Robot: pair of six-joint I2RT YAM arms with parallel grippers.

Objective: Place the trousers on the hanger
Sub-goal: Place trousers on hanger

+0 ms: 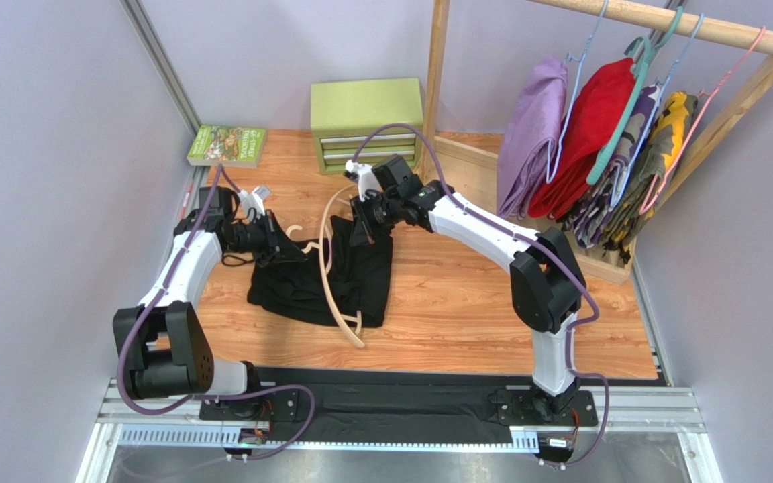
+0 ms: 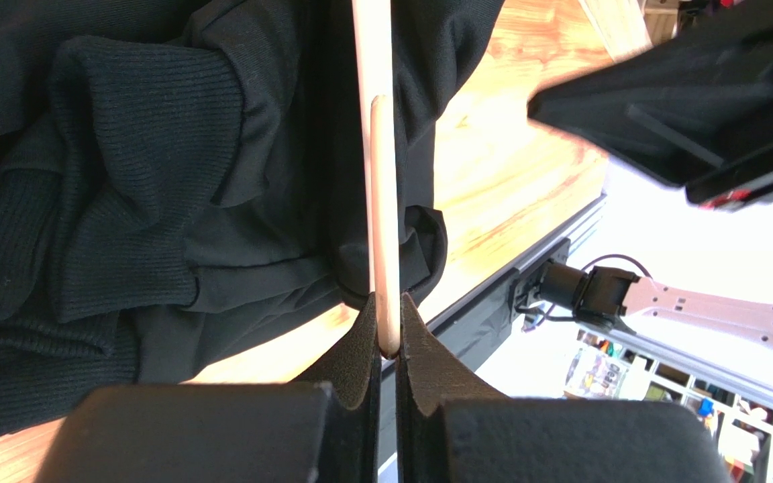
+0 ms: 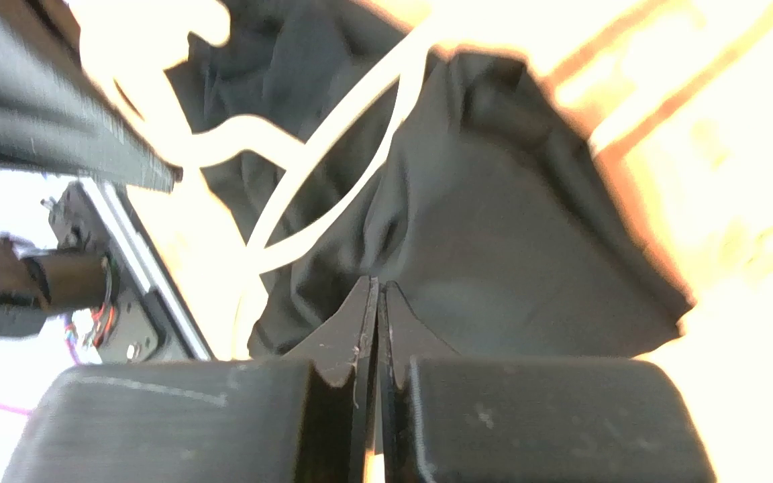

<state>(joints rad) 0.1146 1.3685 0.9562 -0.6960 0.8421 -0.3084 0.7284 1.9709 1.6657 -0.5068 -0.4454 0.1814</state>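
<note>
— Trousers (image 1: pixel 290 287): where do they lie?
— Black heap on the table (image 1: pixel 461 302), between the two arms. The hanger (image 1: pixel 327 264) lies over the heap, with cloth on both sides of its pale curved arm. I cannot tell whether any cloth passes over the crossbar.
— Left tool (image 1: pixel 278 245)?
— Closed narrow on a thin wooden rod of the hanger. The left wrist view shows the rod clamped between the pads, ribbed cuff just beside it.
— Right tool (image 1: pixel 368 223)?
— Shut and empty above the far edge of the cloth. In the right wrist view the cloth lies below the tips, so it reads as holding nothing.
— How will the cloth handle?
— Soft, limp and light. It will sag and bunch and keep no shape, and it may slide off smooth wood.
— And the hanger?
— Stiff and smooth. It likely pivots if held at one point.
— Where should it take hold?
— On a hem or waistband edge, where a thick doubled layer gives a surer pinch. Hold the hanger near the crossbar end.
</note>
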